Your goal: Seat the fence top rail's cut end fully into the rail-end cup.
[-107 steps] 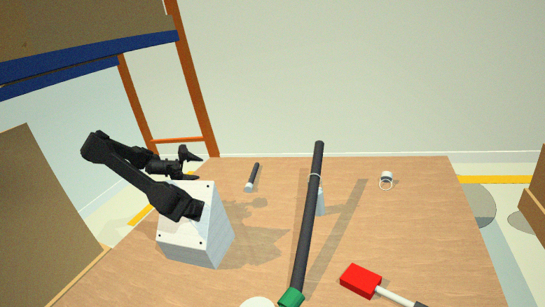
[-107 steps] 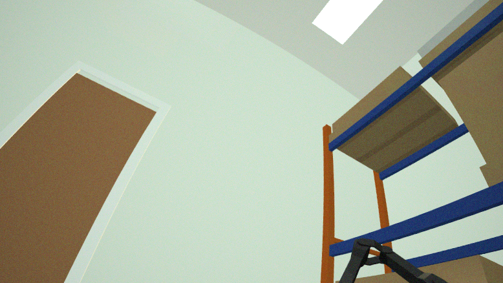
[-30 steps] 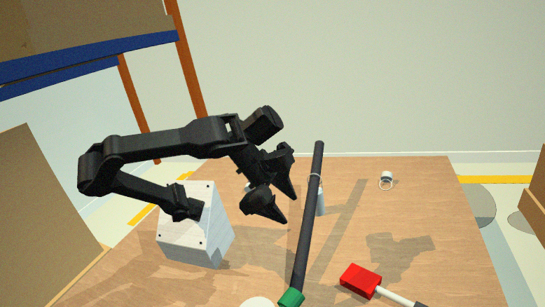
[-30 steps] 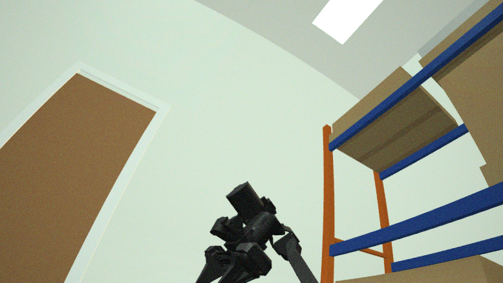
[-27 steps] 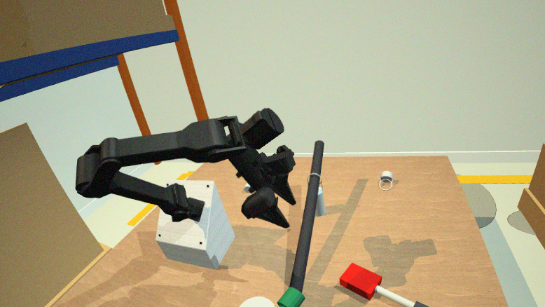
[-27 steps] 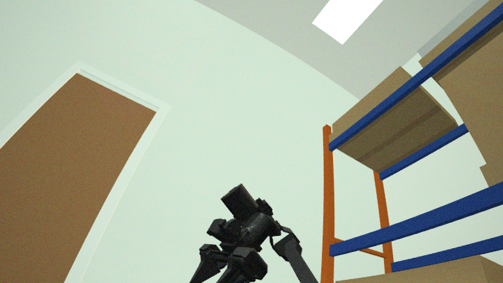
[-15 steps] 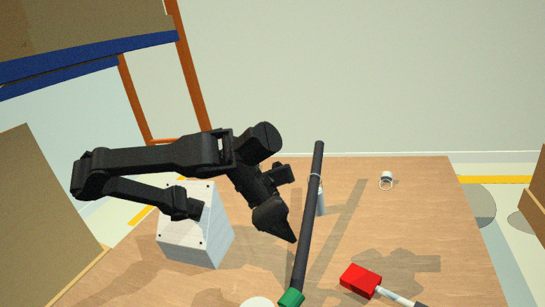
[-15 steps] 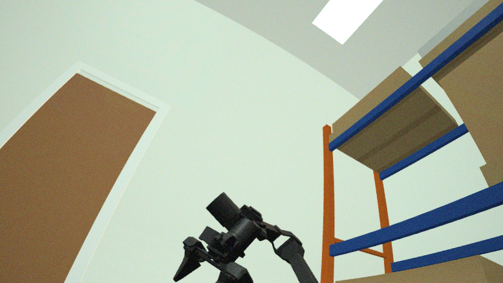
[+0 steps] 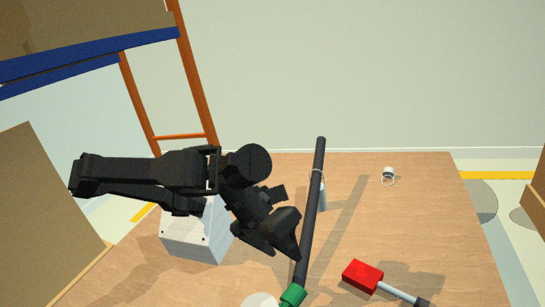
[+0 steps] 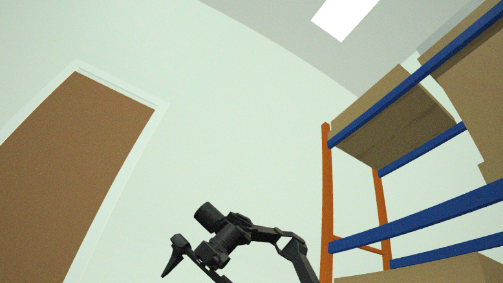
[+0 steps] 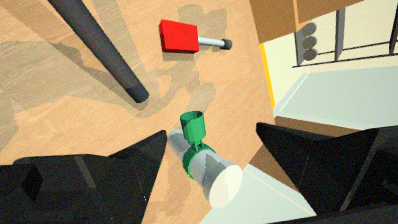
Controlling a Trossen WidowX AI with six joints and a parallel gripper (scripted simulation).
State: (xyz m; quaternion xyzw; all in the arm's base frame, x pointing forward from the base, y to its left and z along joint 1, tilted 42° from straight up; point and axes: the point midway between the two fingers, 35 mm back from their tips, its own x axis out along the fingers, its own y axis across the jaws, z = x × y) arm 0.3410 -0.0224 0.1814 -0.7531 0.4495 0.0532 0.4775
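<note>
The dark rail passes through the loop cap's ring on the short grey post. In the wrist view its near end is outside the green cup, with a visible gap between them. The cup's mouth faces up in that view. The cup hangs on the green band around the big post, near its white cap. My gripper is open and empty. In the wrist view its fingertips are either side of the cup. Contact with the rail cannot be told.
A red-headed mallet lies on the table, right of the rail in the top view. A small white ringed cap lies farther back. The arm's pale base block stands left. The exterior view shows the arm, shelving and door.
</note>
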